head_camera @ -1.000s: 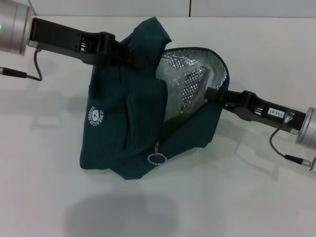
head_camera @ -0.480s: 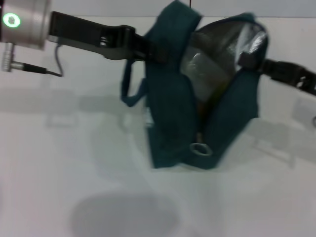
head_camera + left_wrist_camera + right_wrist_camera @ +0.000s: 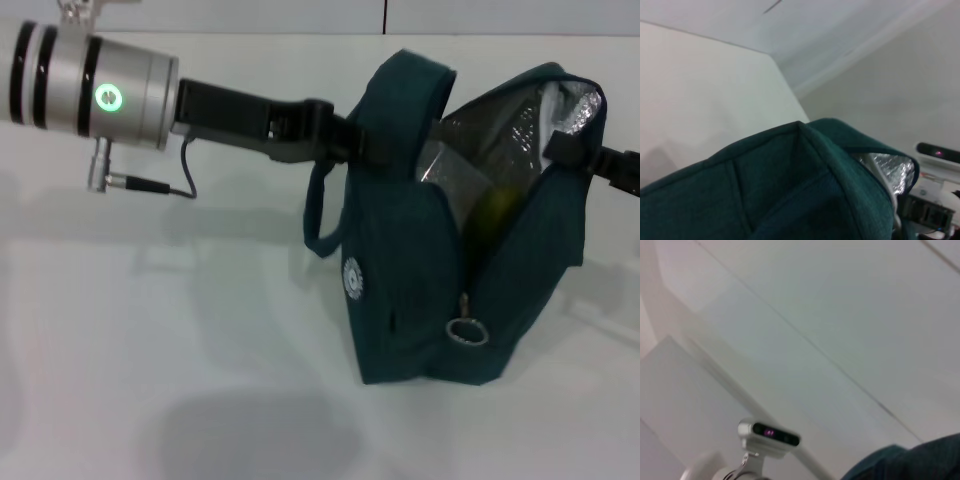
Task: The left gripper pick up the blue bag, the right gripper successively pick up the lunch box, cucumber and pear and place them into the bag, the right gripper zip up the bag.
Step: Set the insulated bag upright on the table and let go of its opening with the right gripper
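The blue bag stands upright right of centre in the head view, its mouth open and its silver foil lining showing. My left gripper reaches in from the left and is shut on the bag's near top edge, by the loop handle. At the right edge, my right gripper is shut on the bag's far rim. A yellowish rounded shape lies inside; I cannot tell whether it is the pear. Lunch box and cucumber are hidden. The left wrist view shows the bag's fabric.
The ring zip pull hangs at the bag's front end, low down. A round white logo faces left. White tabletop lies to the left and front. The right wrist view shows a bag corner and the left arm's wrist camera.
Both arms have carried the bag to the right. It has turned from lying slumped to standing upright with its zip end toward me. The left gripper kept its hold; the right one has closed on the rim.
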You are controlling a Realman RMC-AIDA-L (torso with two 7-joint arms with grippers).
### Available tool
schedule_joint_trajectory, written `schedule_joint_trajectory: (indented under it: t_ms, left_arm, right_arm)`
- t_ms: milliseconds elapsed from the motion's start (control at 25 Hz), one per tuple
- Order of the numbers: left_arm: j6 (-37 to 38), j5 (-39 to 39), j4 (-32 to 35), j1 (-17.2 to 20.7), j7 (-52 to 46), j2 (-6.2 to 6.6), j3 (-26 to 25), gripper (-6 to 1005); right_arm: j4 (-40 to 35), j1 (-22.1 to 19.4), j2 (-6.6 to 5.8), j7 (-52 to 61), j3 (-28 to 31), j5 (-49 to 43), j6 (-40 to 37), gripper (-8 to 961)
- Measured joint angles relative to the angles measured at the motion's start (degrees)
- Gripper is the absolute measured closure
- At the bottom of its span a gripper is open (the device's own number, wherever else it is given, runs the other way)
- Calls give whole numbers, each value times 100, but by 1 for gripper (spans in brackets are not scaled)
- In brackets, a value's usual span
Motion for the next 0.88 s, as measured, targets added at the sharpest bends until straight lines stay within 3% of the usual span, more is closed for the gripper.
schedule_joint_trajectory:
  t_ms: [600,880]
  left_arm:
    - [-159,28,-161,108,56,12,158,957]
    - [-162,1,-165,103,41,21,152,959]
  right_arm:
    - [42,2,-47,-109,174,-158,77,908]
    - [31,-90,-128,-297,239,-171,-26,697]
